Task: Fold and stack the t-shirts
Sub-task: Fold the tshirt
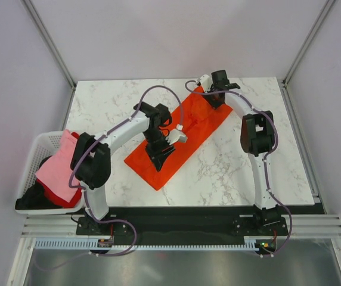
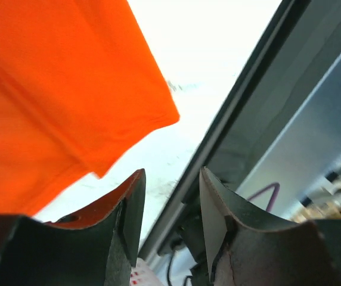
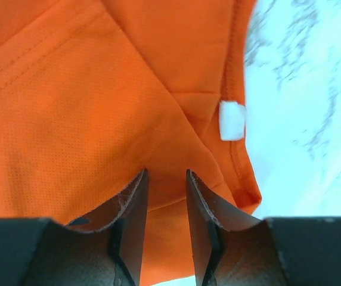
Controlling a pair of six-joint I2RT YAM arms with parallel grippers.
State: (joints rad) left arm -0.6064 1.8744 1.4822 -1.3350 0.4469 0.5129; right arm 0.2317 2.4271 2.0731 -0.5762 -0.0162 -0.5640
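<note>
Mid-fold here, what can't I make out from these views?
Top view: how many shirts lie in the basket under the pink shirt; it and the left arm cover them.
Right wrist: neck label print, too blurred.
Left wrist: most of the orange shirt, cut off by frame edges.

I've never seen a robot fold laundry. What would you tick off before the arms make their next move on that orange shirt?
1. The bright orange cloth t-shirt lies as a long folded strip on the white marble table: ok.
2. The left gripper is open with nothing between its fingers: ok.
3. The right gripper sits at the neck end, near the small white label, fingers slightly apart: ok.
4. Whether the right gripper touches the cloth: cannot tell.
5. The pile of pink, red and black cloth t-shirts sits in the white plastic lattice basket, apart from the strip: ok.
</note>
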